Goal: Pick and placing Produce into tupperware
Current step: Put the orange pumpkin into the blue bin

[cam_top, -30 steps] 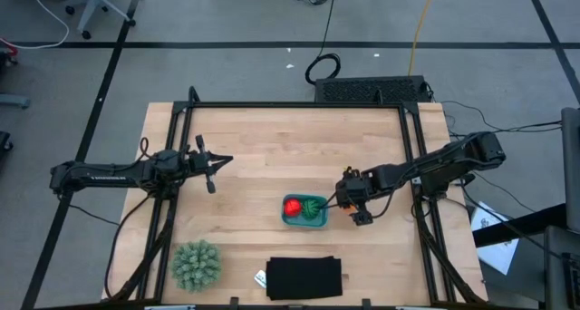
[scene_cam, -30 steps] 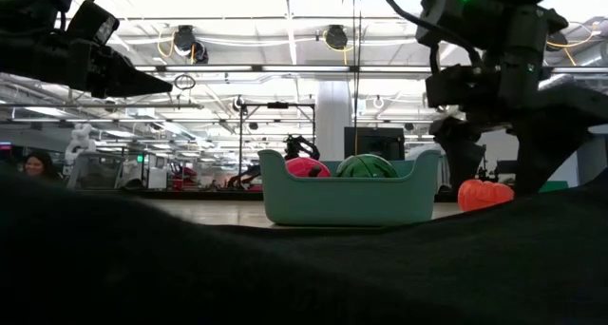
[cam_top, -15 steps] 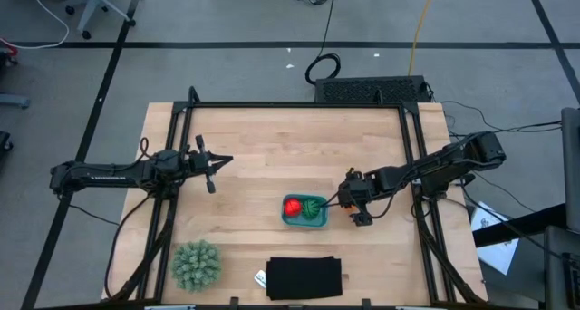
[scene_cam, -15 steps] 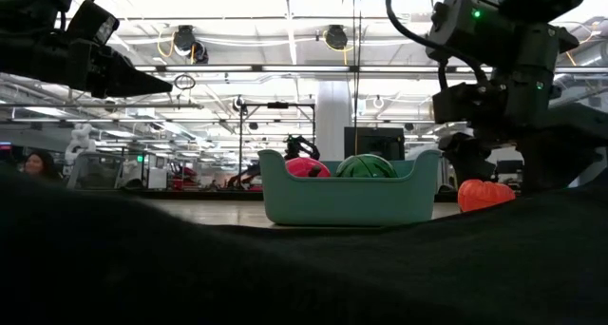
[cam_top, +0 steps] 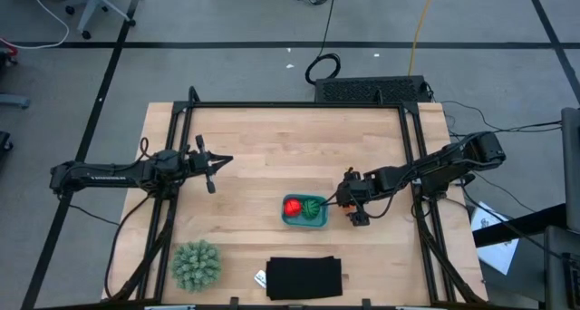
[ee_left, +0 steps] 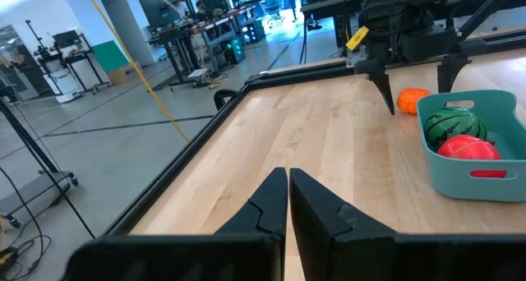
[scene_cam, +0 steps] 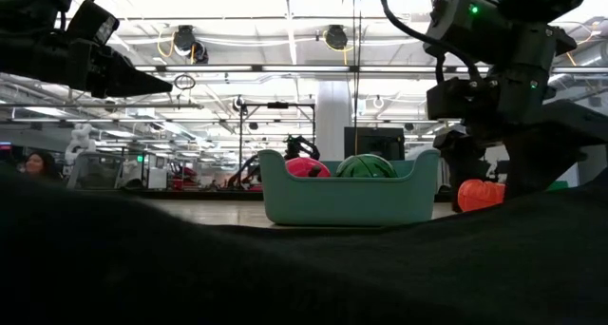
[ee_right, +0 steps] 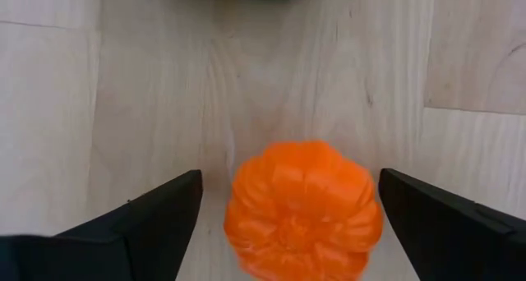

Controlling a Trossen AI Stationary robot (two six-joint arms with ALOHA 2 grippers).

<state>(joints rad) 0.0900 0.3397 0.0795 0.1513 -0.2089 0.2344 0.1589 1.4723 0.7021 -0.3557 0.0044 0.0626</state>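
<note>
Nearest the table's front edge lie a flat black rectangular pad (cam_top: 304, 277) and a spiky pale-green ball (cam_top: 196, 265). Farther back, the teal-blue plastic tub (cam_top: 303, 220) holds the red round piece (cam_top: 293, 207) and green striped piece (cam_top: 314, 208). Just beside it, the right gripper (ee_right: 288, 205) straddles the ribbed orange piece (ee_right: 302, 209), fingers spread, not touching. The left gripper (ee_left: 288, 200) hovers pinched together, well apart.

Bright overhead lighting, dark blurred low-view foreground.

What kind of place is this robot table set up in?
Probably a robotics lab or workshop: rows of ceiling lights over equipment racks behind the wooden table, more workbenches across the room, and cables trailing over the floor.
</note>
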